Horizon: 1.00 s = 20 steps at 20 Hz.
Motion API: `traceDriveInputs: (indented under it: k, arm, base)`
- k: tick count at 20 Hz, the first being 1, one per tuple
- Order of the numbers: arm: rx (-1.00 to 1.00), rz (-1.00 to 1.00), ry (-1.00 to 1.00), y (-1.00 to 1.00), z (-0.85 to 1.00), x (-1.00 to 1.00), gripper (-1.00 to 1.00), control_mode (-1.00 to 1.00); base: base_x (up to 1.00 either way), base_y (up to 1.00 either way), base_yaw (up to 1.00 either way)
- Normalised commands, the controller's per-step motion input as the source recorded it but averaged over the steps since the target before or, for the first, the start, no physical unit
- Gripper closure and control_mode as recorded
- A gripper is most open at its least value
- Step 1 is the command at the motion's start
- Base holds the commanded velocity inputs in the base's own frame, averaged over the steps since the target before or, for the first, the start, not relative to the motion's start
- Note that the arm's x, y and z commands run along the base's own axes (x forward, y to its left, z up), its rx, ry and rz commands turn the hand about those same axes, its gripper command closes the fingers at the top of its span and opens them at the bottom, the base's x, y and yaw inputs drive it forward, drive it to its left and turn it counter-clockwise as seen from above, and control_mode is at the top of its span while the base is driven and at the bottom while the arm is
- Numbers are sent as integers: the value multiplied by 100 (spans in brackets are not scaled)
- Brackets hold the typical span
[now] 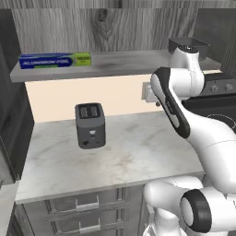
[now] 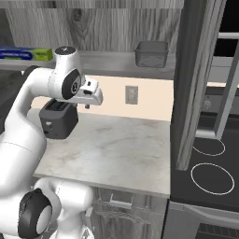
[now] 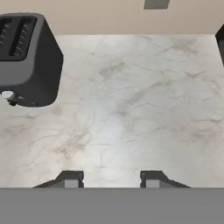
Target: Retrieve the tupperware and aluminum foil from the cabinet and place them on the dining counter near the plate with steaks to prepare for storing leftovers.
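The aluminum foil (image 1: pixel 54 60), a long blue carton with a lime-green end, lies at the left of the cabinet shelf (image 1: pixel 124 61); its green end also shows in the right base view (image 2: pixel 28 54). The tupperware (image 2: pixel 151 53), a dark grey open tub, stands at the right end of the same shelf (image 2: pixel 107 58) and appears behind the arm (image 1: pixel 189 45). My gripper (image 2: pixel 87 105) hangs below the shelf, pointing down over the white worktop (image 3: pixel 131 109), right of the toaster. Its fingertips (image 3: pixel 70 179) stand apart with nothing between them. The dining counter and the plate with steaks are out of view.
A black two-slot toaster (image 1: pixel 90 124) stands on the worktop's left half. A wall outlet (image 2: pixel 131 95) is on the beige backsplash. An open cabinet door (image 2: pixel 196 84) stands right of the tub, with a stove top (image 2: pixel 212 177) beyond. Drawers (image 1: pixel 78 207) lie under the worktop.
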Motion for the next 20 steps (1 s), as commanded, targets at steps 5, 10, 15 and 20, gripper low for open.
traceDriveInputs:
  k: [5, 10, 15, 20]
  arm:
    - [0, 5, -2, 0, 0, -2, -100, -100]
    - [0, 13, -31, 4, 21, 0, -100, -100]
    - [3, 11, -45, 1, 46, 0, -100, -100]
    - [4, 9, -45, 13, 60, 8, -100, -100]
  base:
    - [0, 0, 0]
    - [0, 0, 0]
    - [0, 0, 0]
    - [0, 0, 0]
